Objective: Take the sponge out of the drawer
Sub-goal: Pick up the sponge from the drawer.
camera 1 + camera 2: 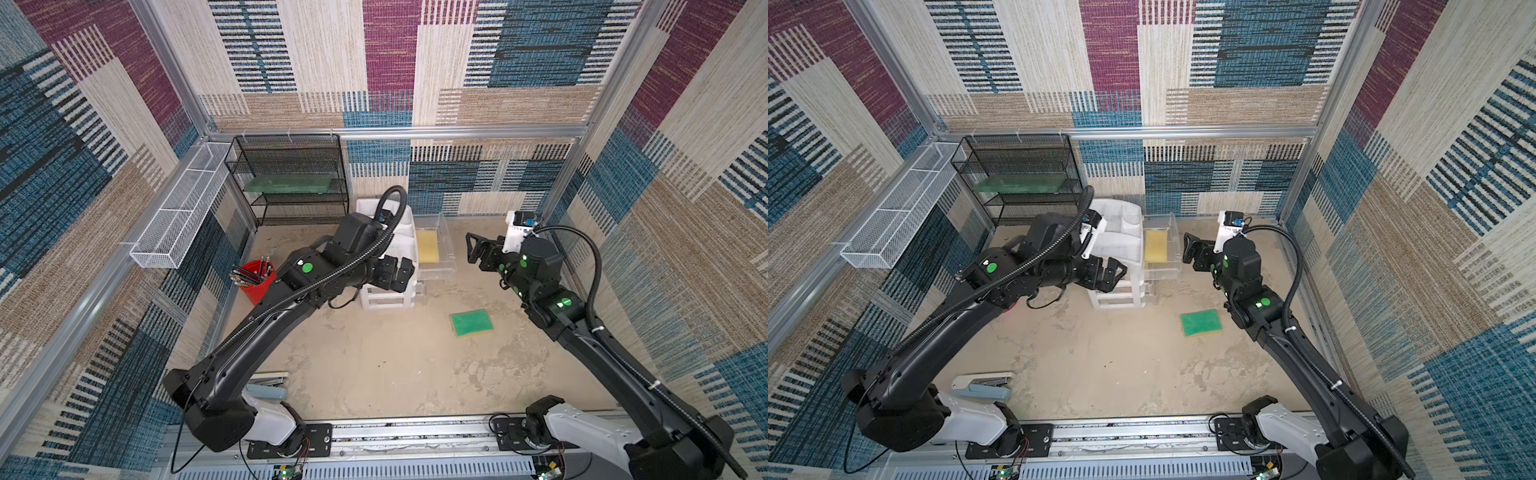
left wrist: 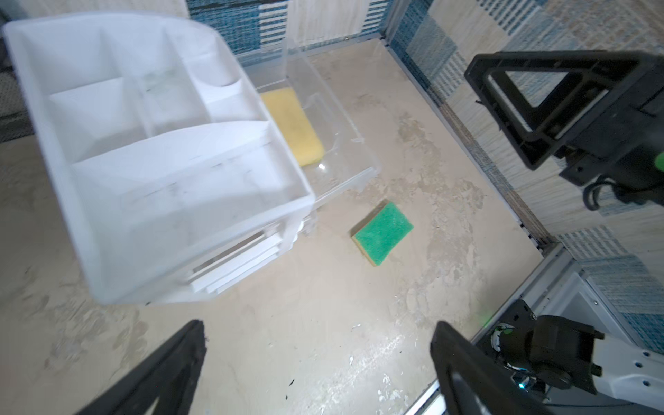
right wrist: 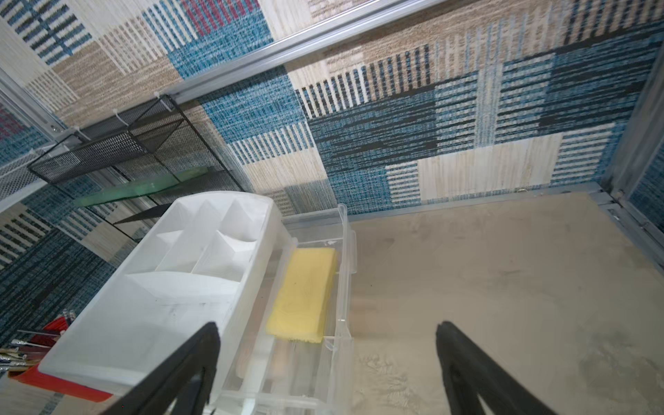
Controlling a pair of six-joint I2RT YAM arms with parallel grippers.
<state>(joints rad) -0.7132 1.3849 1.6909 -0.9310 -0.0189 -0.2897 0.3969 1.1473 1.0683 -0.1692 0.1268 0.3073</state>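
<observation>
Sponge (image 3: pixel 303 298) (yellow) lies flat in the pulled-out top drawer (image 3: pixel 343 287). Its long side runs along the chest (image 3: pixel 154 309), and it sits closer to the chest than to the drawer's outer wall. A green sponge (image 1: pixel 471 323) is out on the table (image 1: pixel 374 365), well apart from the drawer; we ignore it.

Right gripper (image 1: pixel 470 248) hovers just beside the drawer on its outer side, jaws wide, nothing in them. Left gripper (image 1: pixel 401 274) is over the chest's front corner, also spread wide and empty.

We'd pick with the right:
- Get above the drawer first, then drop straight down. Don't come in sideways, or the clear outer wall gets hit.
- Put the jaws across the sponge's short width. One finger goes into the gap by the outer wall. The chest-side slot looks tight, so we keep clear of the tray lip there.
- Foam squashes, so go deep enough and close firmly.
- Lift vertically until clear of the walls.

Risk: the chest looks light, and a snag would drag it. The left could steady it.
</observation>
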